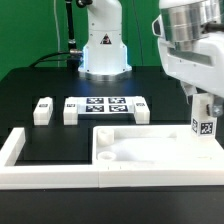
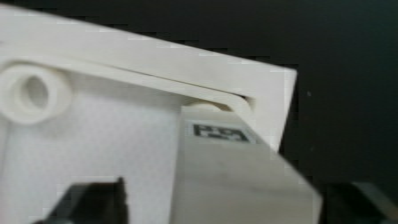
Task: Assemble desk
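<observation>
Black tabletop (image 1: 60, 135) fills the scene, with a green backdrop (image 1: 20, 30) behind it. Nearest, a low white fence bar (image 1: 50, 172) runs along the front edge and turns back at the exterior view's left. Just beside it lies the desk tray (image 1: 150, 150), hollow side up, reaching toward the exterior view's right. At the tray's far corner on that side stands a leg (image 1: 205, 127) with its tag facing the camera, and the gripper (image 1: 205, 104) hangs over it. In the wrist view the fingers (image 2: 98, 200) stand apart on either side of this leg, with a gap showing, so nothing is clamped. Farther back, mid-tabletop, the marker board (image 1: 105, 107) lies among the loose legs (image 1: 70, 110) — two at the exterior view's left, one at the right. The robot base (image 1: 103, 50) stands at the far edge.
</observation>
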Controlling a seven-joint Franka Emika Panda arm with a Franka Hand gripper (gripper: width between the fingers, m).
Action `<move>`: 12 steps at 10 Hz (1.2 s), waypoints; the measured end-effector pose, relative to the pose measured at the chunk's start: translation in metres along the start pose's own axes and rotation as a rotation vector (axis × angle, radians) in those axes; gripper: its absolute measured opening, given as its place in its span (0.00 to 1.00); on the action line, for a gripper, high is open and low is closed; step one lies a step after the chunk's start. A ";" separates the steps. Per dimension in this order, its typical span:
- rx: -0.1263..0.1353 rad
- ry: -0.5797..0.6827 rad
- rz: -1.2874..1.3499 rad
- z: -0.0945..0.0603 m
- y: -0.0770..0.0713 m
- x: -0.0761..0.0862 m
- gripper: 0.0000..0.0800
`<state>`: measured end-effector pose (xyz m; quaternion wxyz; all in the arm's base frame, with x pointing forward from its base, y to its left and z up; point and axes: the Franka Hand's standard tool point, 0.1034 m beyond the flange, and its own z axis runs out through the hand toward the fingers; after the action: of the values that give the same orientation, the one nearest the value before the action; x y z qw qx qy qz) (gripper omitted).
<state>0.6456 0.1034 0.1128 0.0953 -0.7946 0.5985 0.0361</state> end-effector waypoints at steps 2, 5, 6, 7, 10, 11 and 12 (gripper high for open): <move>-0.033 0.028 -0.403 -0.002 -0.005 -0.006 0.77; -0.036 0.025 -0.614 -0.002 -0.005 -0.004 0.81; -0.037 0.025 -0.673 -0.002 -0.005 -0.003 0.81; -0.055 0.047 -0.884 -0.003 -0.006 -0.001 0.81; -0.054 0.061 -0.978 -0.002 -0.008 -0.002 0.65; -0.053 0.062 -0.964 -0.002 -0.008 -0.002 0.47; -0.052 0.062 -0.921 -0.002 -0.008 -0.001 0.47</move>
<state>0.6528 0.1065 0.1158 0.0634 -0.9806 0.1847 -0.0186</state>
